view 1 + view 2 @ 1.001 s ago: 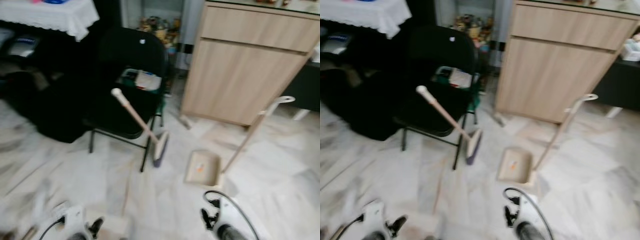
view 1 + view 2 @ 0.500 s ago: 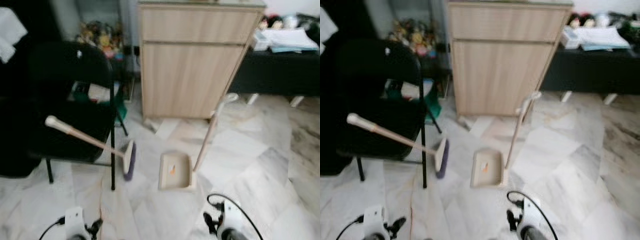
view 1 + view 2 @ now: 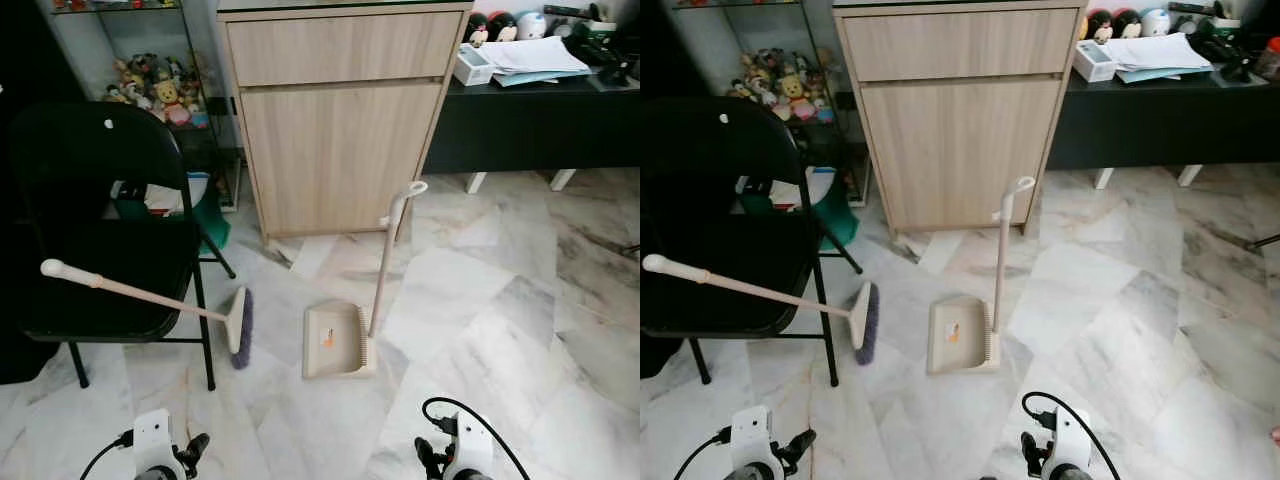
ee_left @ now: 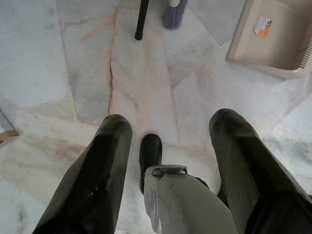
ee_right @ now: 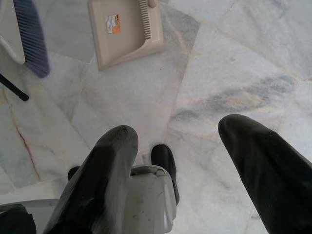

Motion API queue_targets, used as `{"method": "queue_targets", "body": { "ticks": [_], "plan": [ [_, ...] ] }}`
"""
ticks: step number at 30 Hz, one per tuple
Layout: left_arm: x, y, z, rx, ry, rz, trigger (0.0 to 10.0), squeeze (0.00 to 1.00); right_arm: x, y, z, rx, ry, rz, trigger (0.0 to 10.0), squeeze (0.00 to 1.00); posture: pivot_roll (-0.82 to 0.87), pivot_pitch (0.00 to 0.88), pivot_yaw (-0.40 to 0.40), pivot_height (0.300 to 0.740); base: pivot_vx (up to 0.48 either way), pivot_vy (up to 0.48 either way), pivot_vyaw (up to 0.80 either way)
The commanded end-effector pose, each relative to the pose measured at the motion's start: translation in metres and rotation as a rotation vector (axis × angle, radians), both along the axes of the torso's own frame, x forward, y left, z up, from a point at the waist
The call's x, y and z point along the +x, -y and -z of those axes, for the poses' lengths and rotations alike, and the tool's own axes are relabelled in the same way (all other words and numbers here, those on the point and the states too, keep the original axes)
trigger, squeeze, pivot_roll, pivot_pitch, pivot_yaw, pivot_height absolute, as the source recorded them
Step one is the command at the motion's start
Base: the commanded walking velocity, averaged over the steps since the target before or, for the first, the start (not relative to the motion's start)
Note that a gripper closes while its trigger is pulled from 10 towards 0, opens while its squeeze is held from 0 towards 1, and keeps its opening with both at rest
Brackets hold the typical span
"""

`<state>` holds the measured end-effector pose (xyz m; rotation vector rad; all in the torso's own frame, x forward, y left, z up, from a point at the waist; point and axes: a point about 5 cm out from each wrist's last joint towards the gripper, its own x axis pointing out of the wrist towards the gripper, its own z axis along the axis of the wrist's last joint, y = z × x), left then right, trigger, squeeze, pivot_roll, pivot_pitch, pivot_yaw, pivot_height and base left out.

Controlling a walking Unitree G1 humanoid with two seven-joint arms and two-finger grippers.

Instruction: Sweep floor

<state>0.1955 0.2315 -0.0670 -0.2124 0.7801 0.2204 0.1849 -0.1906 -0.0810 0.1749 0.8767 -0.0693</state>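
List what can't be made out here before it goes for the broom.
- Broom: whether its handle rests on the black chair or only crosses it; head views, no depth cue.
- Dustpan sticker: too small to read.
- Items on the black desk: cut off by the top edge.
- Left tool and right tool: open, holding nothing.

The broom (image 3: 150, 297) head's bristles (image 4: 173, 10) are in full view beside the black chair (image 3: 95, 235) leg. Small figurines (image 3: 150, 85) left of the wooden cabinet (image 3: 335, 120) are too small to identify.
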Motion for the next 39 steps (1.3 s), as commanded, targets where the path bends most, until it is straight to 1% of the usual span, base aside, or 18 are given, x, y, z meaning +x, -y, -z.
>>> {"method": "queue_targets", "body": {
  "ticks": [1, 4, 8, 11, 16, 20, 25, 29, 31, 32, 38, 39],
  "plan": [
    [-0.009, -0.002, 0.005, -0.001, -0.034, -0.007, 10.0, 0.00, -0.009, -0.005, 0.005, 0.004, -0.031, -0.001, 10.0, 0.00, -0.12, 0.164, -0.007, 0.740, 0.000, 0.255, 0.00],
    [-0.009, -0.003, 0.005, 0.000, -0.034, -0.006, 10.0, 0.00, -0.007, -0.012, 0.005, 0.010, -0.027, -0.006, 10.0, 0.00, -0.13, 0.164, -0.005, 0.740, 0.000, 0.290, 0.00],
    [-0.009, -0.003, 0.004, -0.002, -0.034, -0.004, 10.0, 0.00, -0.003, -0.014, 0.003, 0.012, -0.014, -0.010, 10.0, 0.00, -0.12, 0.165, -0.005, 0.740, 0.000, 0.289, 0.00],
    [-0.009, -0.003, 0.004, -0.001, -0.033, -0.003, 10.0, 0.00, 0.001, -0.010, 0.001, 0.011, 0.003, -0.009, 10.0, 0.00, -0.12, 0.165, -0.004, 0.740, 0.000, 0.304, 0.00],
    [-0.009, -0.003, 0.004, -0.001, -0.032, -0.003, 10.0, 0.00, 0.003, -0.003, -0.001, 0.007, 0.013, -0.008, 10.0, 0.00, -0.12, 0.164, -0.003, 0.740, 0.000, 0.359, 0.00],
    [-0.009, -0.003, 0.004, 0.000, -0.032, -0.001, 10.0, 0.00, 0.003, -0.002, -0.001, 0.007, 0.016, -0.007, 10.0, 0.00, -0.12, 0.155, -0.003, 0.740, 0.000, 0.387, 0.00],
    [-0.010, -0.003, 0.004, 0.002, -0.031, 0.005, 10.0, 0.00, 0.007, -0.014, -0.002, 0.015, 0.021, -0.021, 10.0, 0.00, -0.12, 0.143, -0.002, 0.740, 0.000, 0.389, 0.00],
    [-0.010, -0.003, 0.004, 0.002, -0.029, 0.006, 10.0, 0.00, 0.007, -0.016, -0.002, 0.017, 0.021, -0.025, 10.0, 0.00, -0.12, 0.142, -0.002, 0.740, 0.000, 0.368, 0.00],
    [-0.009, -0.003, 0.004, 0.003, -0.028, 0.007, 10.0, 0.00, 0.008, -0.016, -0.002, 0.017, 0.020, -0.025, 10.0, 0.00, -0.12, 0.142, -0.001, 0.740, 0.000, 0.000, 0.00],
    [-0.009, -0.003, 0.004, 0.006, -0.023, 0.006, 10.0, 0.00, 0.007, -0.012, -0.002, 0.014, 0.017, -0.020, 10.0, 0.00, -0.12, 0.145, 0.000, 0.740, 0.000, 0.000, 0.00],
    [-0.008, -0.004, 0.003, 0.010, -0.022, 0.008, 10.0, 0.00, 0.003, 0.003, -0.002, 0.004, 0.010, -0.004, 10.0, 0.00, -0.12, 0.153, -0.002, 0.740, 0.000, 0.000, 0.00],
    [-0.008, -0.004, 0.003, 0.010, -0.022, 0.008, 10.0, 0.00, 0.003, 0.003, -0.002, 0.004, 0.010, -0.004, 10.0, 0.00, -0.12, 0.153, -0.002, 0.740, 0.000, 0.000, 0.00]
  ]
}}
